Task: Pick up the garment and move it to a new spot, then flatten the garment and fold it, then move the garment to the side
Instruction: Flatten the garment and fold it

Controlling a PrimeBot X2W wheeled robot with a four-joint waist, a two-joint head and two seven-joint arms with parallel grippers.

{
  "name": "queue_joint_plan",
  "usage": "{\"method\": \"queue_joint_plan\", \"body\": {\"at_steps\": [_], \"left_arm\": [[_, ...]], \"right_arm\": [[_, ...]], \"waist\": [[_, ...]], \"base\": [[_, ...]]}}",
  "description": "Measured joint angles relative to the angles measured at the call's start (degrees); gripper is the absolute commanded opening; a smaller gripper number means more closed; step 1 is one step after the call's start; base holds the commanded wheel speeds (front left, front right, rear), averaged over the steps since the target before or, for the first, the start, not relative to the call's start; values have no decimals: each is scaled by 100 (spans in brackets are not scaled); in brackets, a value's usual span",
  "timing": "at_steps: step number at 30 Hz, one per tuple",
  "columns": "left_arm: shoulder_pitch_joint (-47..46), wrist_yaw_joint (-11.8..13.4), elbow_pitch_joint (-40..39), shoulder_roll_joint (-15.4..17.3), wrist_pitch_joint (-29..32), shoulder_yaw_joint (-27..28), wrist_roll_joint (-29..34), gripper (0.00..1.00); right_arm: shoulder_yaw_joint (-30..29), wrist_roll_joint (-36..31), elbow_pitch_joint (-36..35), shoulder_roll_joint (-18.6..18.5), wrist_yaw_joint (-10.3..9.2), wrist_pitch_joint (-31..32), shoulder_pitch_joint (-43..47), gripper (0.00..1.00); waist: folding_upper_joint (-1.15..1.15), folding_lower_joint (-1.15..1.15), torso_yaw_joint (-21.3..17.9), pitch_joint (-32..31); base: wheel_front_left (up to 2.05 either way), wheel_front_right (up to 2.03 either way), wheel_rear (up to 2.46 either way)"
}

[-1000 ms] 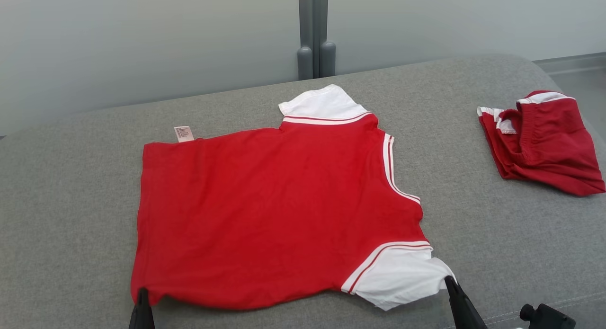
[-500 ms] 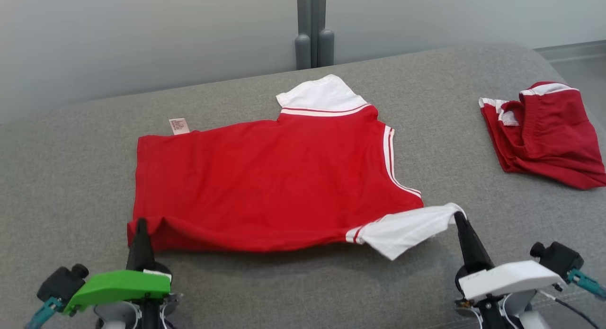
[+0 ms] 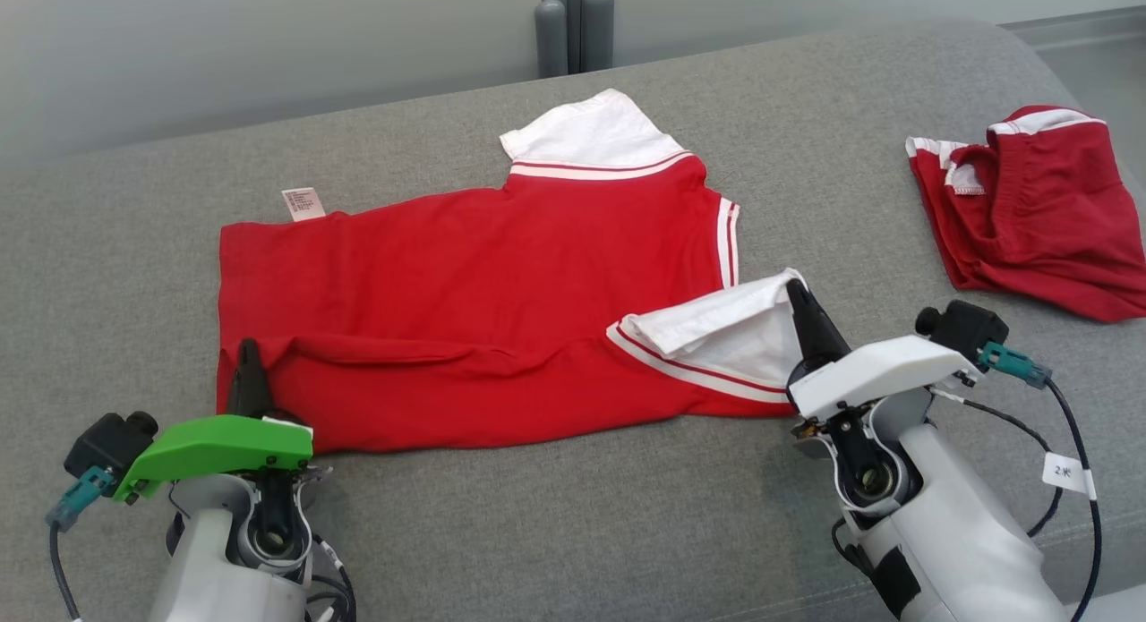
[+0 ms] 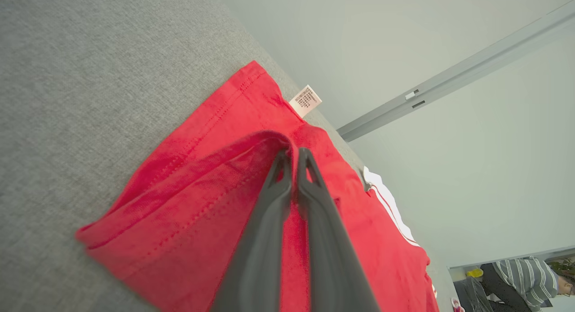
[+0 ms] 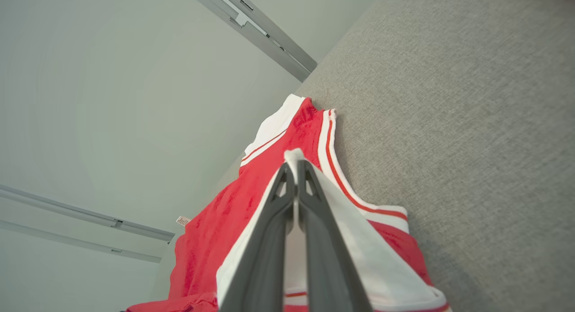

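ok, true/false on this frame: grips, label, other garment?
1. The right gripper is shut on the near white sleeve of the red shirt. True.
2. The left gripper hangs open above the shirt. False: it is shut on the shirt's near hem corner.
3. A white label sticks out at the shirt's far edge. True.
4. The second red garment lies on the shirt. False: it lies apart, to the robot's right.
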Motion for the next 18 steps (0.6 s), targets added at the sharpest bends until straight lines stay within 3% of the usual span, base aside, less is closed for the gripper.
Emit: {"method": "queue_joint_plan", "body": {"at_steps": [9, 18], "left_arm": [[-448, -100, 479, -11, -75, 264, 178, 0], [-521, -149, 452, -88, -78, 495, 456, 0]], "right_arm": [[549, 149, 1202, 3, 0, -230, -1082, 0], [915, 438, 1773, 2, 0, -390, -1583, 0]], "waist": [[0, 0, 46, 234], [0, 0, 173, 331]], "base": [[0, 0, 0], [0, 0, 0]]}}
